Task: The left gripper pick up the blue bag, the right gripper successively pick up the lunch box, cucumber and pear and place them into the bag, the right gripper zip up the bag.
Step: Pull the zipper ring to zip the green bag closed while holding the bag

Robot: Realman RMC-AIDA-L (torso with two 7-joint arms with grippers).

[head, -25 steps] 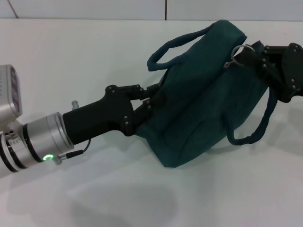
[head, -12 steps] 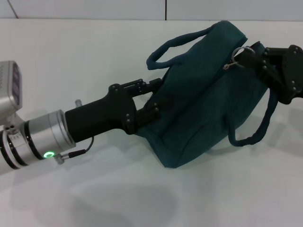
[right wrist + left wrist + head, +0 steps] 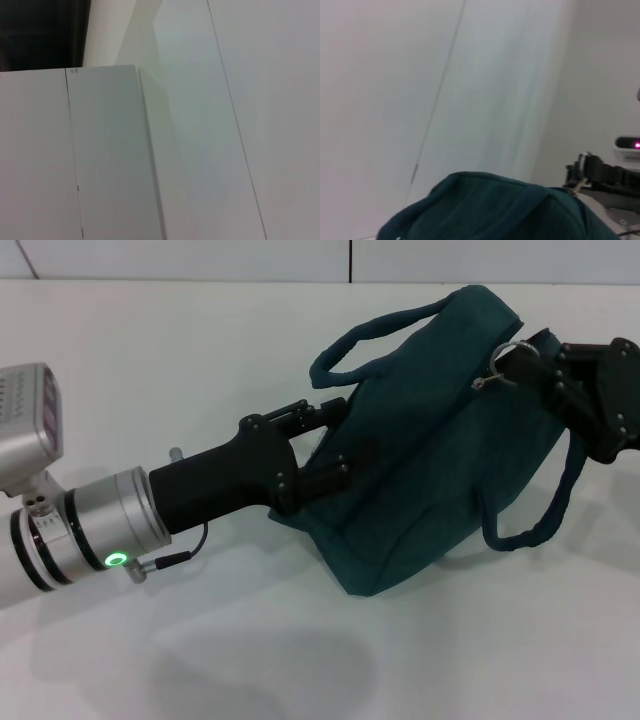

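Blue bag (image 3: 430, 440) lying tilted on the white table (image 3: 200, 360), in the middle-right of the head view, mouth end raised toward the right, bottom corner resting nearest the camera. Still unzipped at the upper right end, where the two edges stand apart. One padded handle (image 3: 375, 335) arching up and to the left over the bag's upper edge; the other handle (image 3: 545, 510) drooping in a loop off the right side. Metal ring pull (image 3: 505, 352) at the upper right end of the bag, standing just at the tips of the right gripper (image 3: 535, 365).

Right gripper reaching in from the right edge, fingertips pressed together at the ring pull, seemingly pinching the zipper tab behind it; exact contact hard to make out.

Left gripper (image 3: 335, 445) stretched in from the lower left, silver wrist with green ring (image 3: 117, 560) behind it. Fingers spread apart, upper one above the fabric by the left handle's root, lower one against the bag's left side, not clamped on anything.

In the left wrist view, bag's teal top (image 3: 495, 210) across the bottom, right gripper (image 3: 600, 172) and ring beyond it.

Right wrist view: only pale wall panels.
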